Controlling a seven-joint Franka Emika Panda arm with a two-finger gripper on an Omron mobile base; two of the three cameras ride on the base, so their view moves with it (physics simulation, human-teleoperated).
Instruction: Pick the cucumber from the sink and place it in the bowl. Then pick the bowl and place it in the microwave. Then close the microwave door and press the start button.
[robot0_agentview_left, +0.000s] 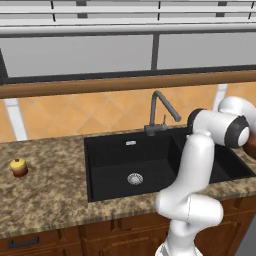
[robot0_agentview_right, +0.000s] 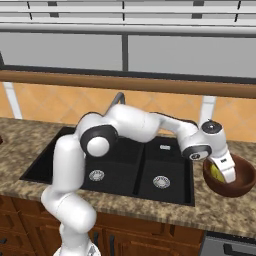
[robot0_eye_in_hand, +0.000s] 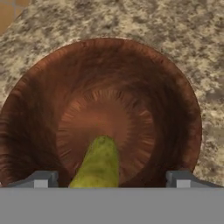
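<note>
1. Brown wooden bowl (robot0_eye_in_hand: 131, 87) sits on the granite counter (robot0_eye_in_hand: 192, 39), right of the sink (robot0_agentview_right: 150, 165).
2. Cucumber (robot0_eye_in_hand: 98, 164) lies inside the bowl, between the finger tips.
3. Gripper (robot0_eye_in_hand: 111, 177) hangs over the bowl, fingers (robot0_eye_in_hand: 43, 178) spread wide; they seem clear of the cucumber, though the view is cut off.

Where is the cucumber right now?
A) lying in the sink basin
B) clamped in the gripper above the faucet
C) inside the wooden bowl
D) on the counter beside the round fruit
C: the hand view shows the cucumber lying in the brown wooden bowl, between the spread fingertips of the open gripper, which touch neither side of it; the right base view shows yellow-green inside the bowl to the right of the sink.
</note>
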